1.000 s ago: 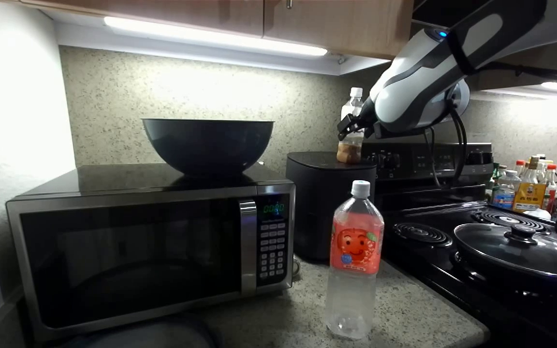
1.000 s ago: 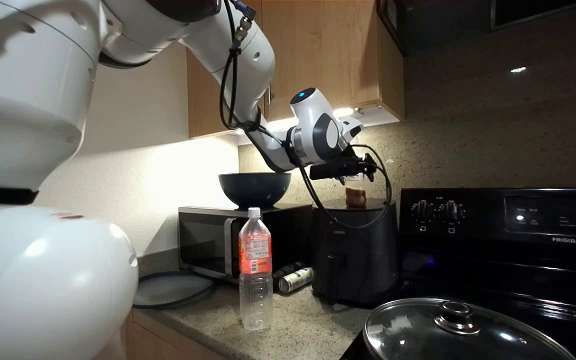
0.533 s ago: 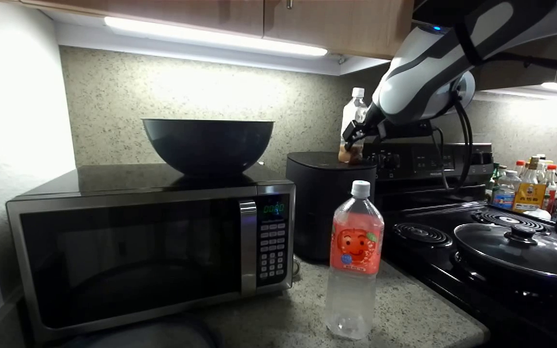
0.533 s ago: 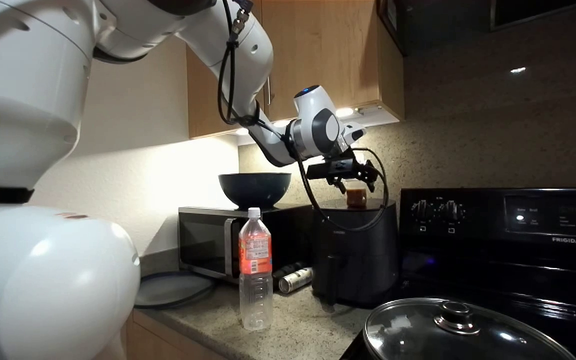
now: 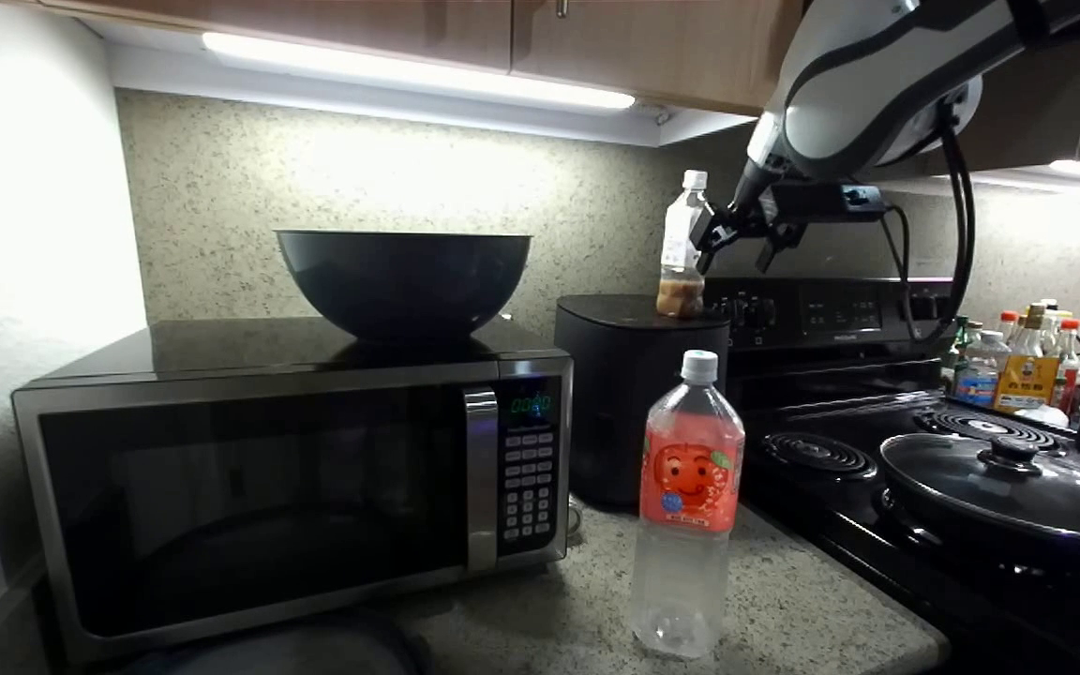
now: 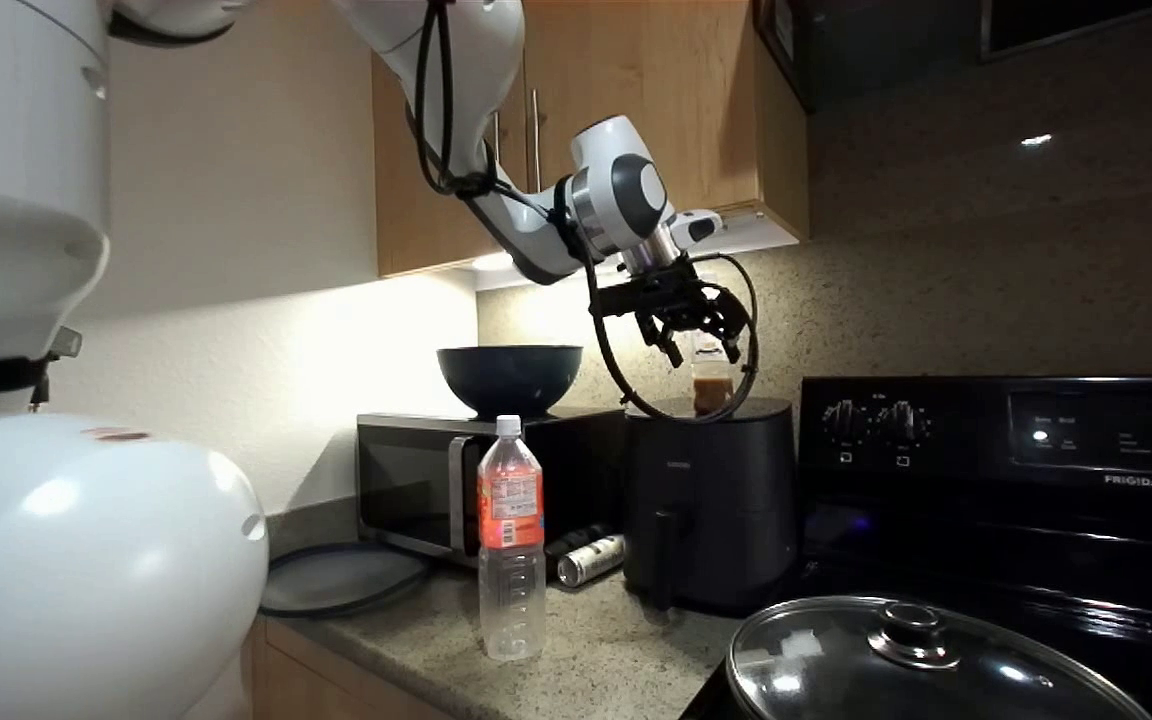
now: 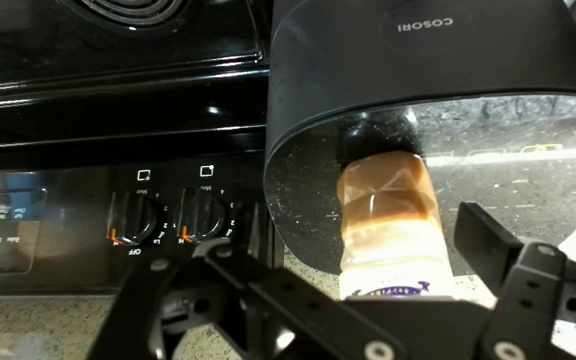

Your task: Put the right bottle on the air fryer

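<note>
The right bottle, small and clear with a white cap, pale label and brown liquid, stands upright on top of the black air fryer. The bottle shows in both exterior views (image 5: 681, 292) (image 6: 712, 392) and in the wrist view (image 7: 388, 200). The air fryer also shows in all views (image 5: 604, 403) (image 6: 736, 500) (image 7: 418, 65). My gripper (image 5: 735, 262) is open and empty, beside the bottle's upper half and above the fryer. In an exterior view (image 6: 704, 356) its fingers partly cover the bottle. In the wrist view (image 7: 363, 220) the fingers are spread wide, apart from the bottle.
A taller bottle with a red-orange label (image 5: 690, 469) stands on the counter before the fryer. The microwave (image 5: 296, 487) bears a dark bowl (image 5: 404, 281). The stove (image 5: 812, 412) holds a lidded pan (image 5: 1009, 487). A can (image 6: 591, 560) lies near the fryer. Cabinets (image 6: 636, 120) hang above.
My open gripper has drawn back, away from the right bottle. The bottle shifted very slightly early on and now stands still on the fryer.
</note>
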Robot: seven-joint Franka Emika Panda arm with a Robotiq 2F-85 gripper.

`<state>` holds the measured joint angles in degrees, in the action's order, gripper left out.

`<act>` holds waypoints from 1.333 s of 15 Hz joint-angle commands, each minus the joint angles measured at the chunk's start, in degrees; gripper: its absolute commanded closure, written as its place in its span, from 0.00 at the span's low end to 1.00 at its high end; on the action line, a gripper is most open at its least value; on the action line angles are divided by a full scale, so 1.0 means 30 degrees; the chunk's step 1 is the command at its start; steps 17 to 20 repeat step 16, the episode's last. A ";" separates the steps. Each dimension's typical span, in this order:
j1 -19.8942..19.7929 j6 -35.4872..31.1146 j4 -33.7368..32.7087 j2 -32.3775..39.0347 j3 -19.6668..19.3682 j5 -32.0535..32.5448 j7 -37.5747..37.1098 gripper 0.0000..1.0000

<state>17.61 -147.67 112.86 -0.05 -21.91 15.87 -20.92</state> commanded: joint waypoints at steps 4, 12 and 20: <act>-0.5364 -0.0201 0.4180 -0.5427 0.5107 0.2279 -0.3379 0.00; -0.9451 -0.2141 0.6355 -0.8250 0.7907 0.0878 -0.2778 0.00; -0.9863 -0.2300 0.6862 -0.8838 0.8172 0.0859 -0.2865 0.00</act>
